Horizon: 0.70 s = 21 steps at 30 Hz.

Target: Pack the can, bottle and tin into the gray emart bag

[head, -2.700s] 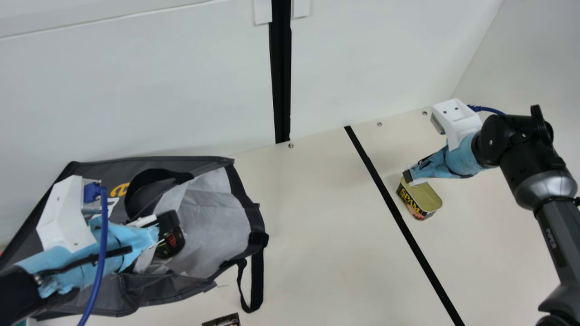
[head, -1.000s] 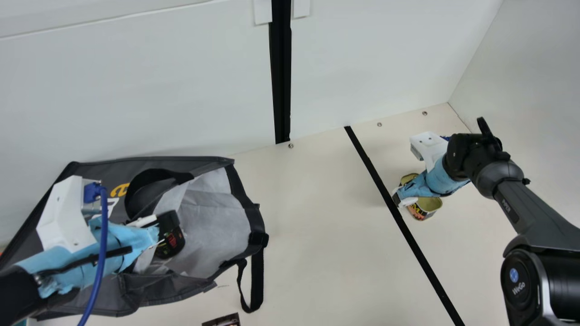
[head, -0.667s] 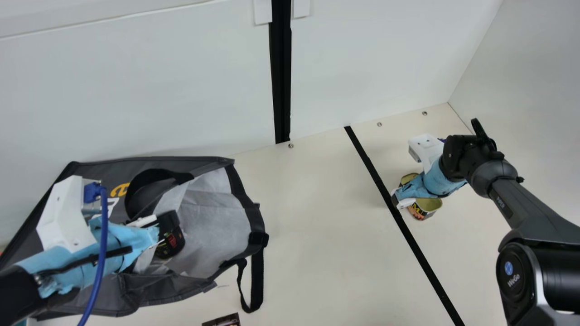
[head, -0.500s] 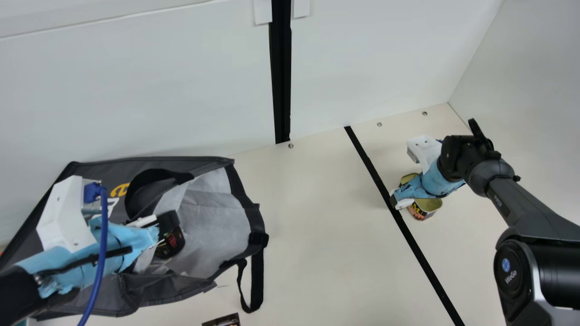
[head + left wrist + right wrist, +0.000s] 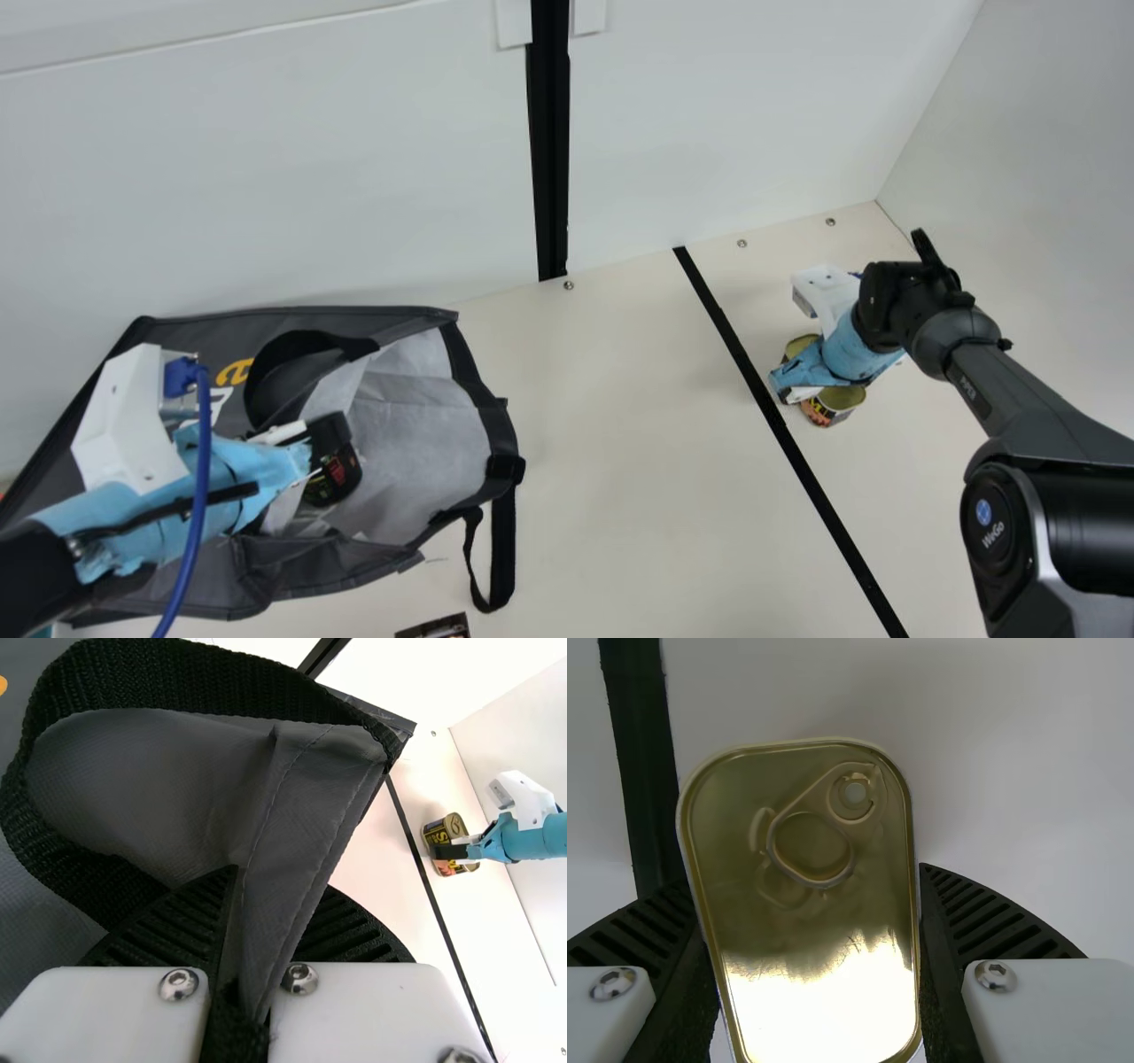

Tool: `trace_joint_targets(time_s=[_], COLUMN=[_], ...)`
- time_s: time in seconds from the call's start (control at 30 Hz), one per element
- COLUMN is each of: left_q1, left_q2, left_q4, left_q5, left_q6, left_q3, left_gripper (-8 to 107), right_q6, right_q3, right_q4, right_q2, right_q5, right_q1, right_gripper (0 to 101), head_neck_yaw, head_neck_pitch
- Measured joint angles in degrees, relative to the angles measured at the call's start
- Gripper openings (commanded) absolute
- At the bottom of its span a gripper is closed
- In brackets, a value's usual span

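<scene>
The tin (image 5: 780, 948) stands lid up on the cream table (image 5: 620, 461), well apart from the bag, its pull tab (image 5: 859, 819) facing the wrist camera. The right gripper (image 5: 802, 877) has it clasped, one ribbed finger along each long side, probably because the straight walls give a firm hold for lifting.

The left gripper (image 5: 280, 881) is clamped on a fold of dark cloth (image 5: 306, 797) at the gray emart bag (image 5: 292, 576) – likely to keep the mouth spread, since the bag slumps on the table.

Counting up: one tin, one bag, two grippers, both occupied. One dark printed item (image 5: 335, 478) sits at the bag's mouth – can or bottle, I cannot tell – and one dark flat-looking item (image 5: 434, 627) lies near the bag.
</scene>
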Motion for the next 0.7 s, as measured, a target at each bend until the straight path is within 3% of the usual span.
trace_joint_targets(time_s=[0.7], left_q1=[0.0], left_q2=[0.0], left_q4=[0.0], left_q5=[0.0], left_q6=[0.0], left_q3=[0.0], left_gripper=[10], right_q6=[-0.2], right_q3=[3.3], right_q4=[0.4], right_q2=[-7.5], right_q5=[0.0], right_q1=[3.5], right_gripper=[0], head_neck_yaw=[0.0], head_neck_pitch=[0.0])
